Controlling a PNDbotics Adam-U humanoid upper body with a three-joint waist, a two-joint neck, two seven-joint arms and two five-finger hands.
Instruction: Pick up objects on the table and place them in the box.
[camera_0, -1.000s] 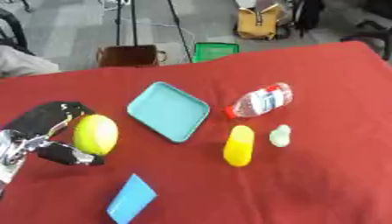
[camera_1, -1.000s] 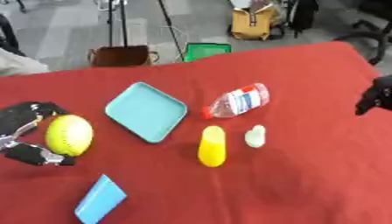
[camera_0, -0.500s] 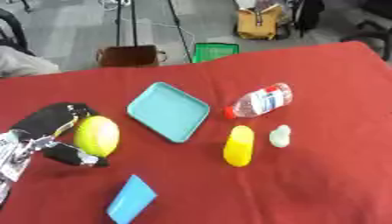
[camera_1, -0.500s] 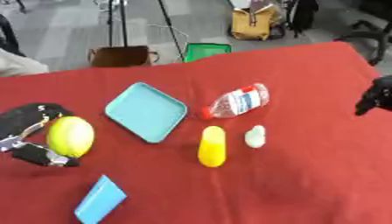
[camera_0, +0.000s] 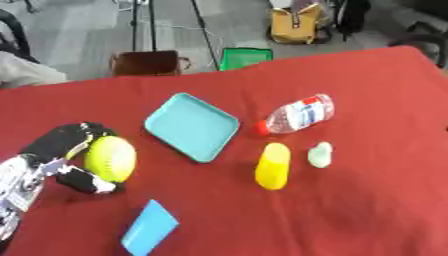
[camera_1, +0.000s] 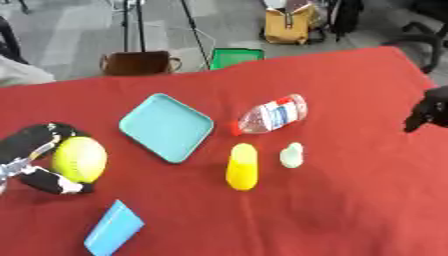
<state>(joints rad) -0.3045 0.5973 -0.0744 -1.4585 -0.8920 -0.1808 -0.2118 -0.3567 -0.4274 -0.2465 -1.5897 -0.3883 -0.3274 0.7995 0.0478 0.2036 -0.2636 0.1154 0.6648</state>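
Yellow-green and round, a ball (camera_0: 110, 158) sits in the curled fingers of the robot's left hand (camera_0: 68, 160) at the left side of a red-clothed table (camera_0: 376, 200). Fingers arc over the top of the ball and the thumb comes in from below; whether the ball is clear of the cloth or resting on it cannot be told.

Just to the right lies a shallow teal tray (camera_0: 192, 126), the nearest thing here to the box the task calls for, and it holds nothing. Beyond it, a clear plastic bottle (camera_0: 297, 114) with a red cap lies on its side, with a yellow cup (camera_0: 272, 165) and a small pale green object (camera_0: 320, 154) near each other below the bottle. A blue cup (camera_0: 149, 233) lies on its side near the front edge, below the ball.

Only a dark part of the right hand (camera_1: 429, 111) shows at the right edge of the right eye view, and its fingers cannot be made out.

The risk lies in the ball's shape: a smooth sphere held from two sides could squirt out if the fingers shift during the carry, then roll across the cloth and off the table. The tray's low rim may also fail to stop the ball if it is let go while moving sideways.
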